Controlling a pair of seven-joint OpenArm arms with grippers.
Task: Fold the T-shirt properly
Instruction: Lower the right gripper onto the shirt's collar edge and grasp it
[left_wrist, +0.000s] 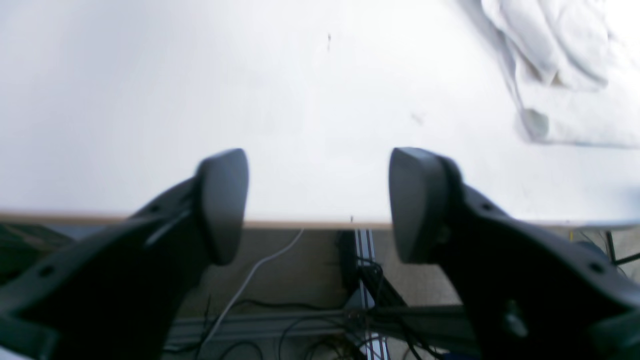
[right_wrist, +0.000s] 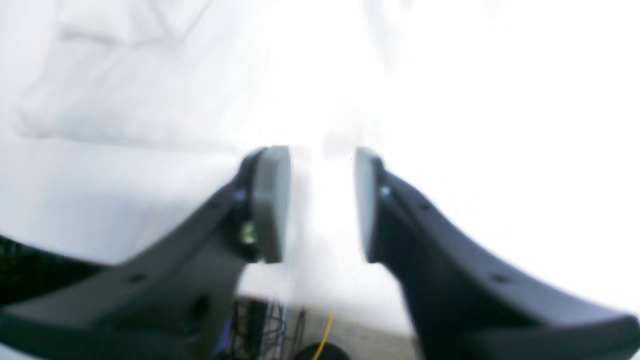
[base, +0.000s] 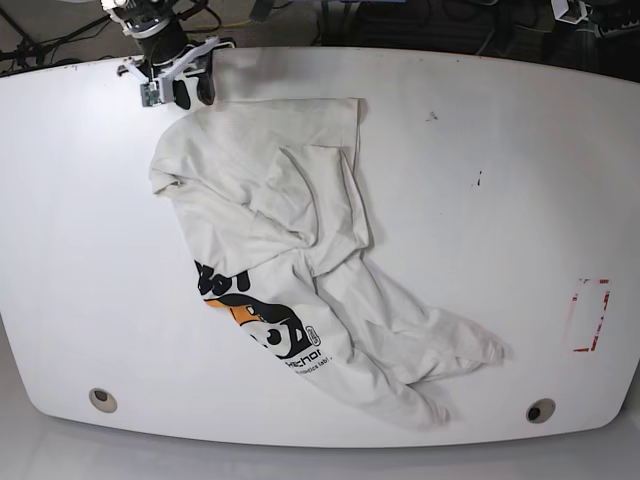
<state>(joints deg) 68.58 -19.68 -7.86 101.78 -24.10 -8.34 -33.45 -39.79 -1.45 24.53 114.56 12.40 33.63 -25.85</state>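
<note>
White table (base: 520, 180) filling the base view. T-shirt (base: 300, 250) crumpled, sprawled from upper left toward lower centre — printed graphic (base: 262, 322) partly showing. Right gripper (base: 180, 88) at upper left, released, empty. Left gripper (left_wrist: 318, 205) spread wide — holding nothing.

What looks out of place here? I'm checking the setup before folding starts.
The T-shirt is not spread flat: it lies crumpled and twisted diagonally across the table, its graphic partly buried under folds. Both grippers, right gripper included, are open and hold nothing.
</note>
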